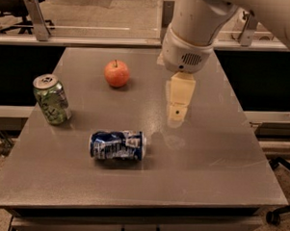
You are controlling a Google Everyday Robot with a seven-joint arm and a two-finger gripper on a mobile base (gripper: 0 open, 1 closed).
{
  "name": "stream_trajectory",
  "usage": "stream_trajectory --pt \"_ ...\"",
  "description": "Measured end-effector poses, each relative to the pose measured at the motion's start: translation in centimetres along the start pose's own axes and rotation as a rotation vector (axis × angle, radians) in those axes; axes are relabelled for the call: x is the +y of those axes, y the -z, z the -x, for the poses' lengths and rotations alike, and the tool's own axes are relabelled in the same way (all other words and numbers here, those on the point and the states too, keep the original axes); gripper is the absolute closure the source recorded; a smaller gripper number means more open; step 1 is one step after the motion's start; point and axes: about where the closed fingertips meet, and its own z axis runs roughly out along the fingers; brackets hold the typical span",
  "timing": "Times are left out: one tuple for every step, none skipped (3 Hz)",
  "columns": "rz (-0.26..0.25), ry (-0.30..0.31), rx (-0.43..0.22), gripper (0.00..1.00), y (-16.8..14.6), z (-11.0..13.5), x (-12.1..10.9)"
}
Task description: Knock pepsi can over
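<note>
The pepsi can (117,145), dark blue with white markings, lies on its side on the grey table (210,173), left of centre near the front. My gripper (176,120) hangs from the white arm above the table, up and to the right of the can, clear of it and holding nothing.
A green-patterned can (51,99) stands upright at the table's left edge. A red apple (117,73) sits toward the back, left of the gripper. A metal rail (90,38) runs behind the table.
</note>
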Motion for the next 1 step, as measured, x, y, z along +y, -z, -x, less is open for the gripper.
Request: stream_trajectory --pt "-0.012 0.018 -0.006 0.00 0.52 0.13 -0.37"
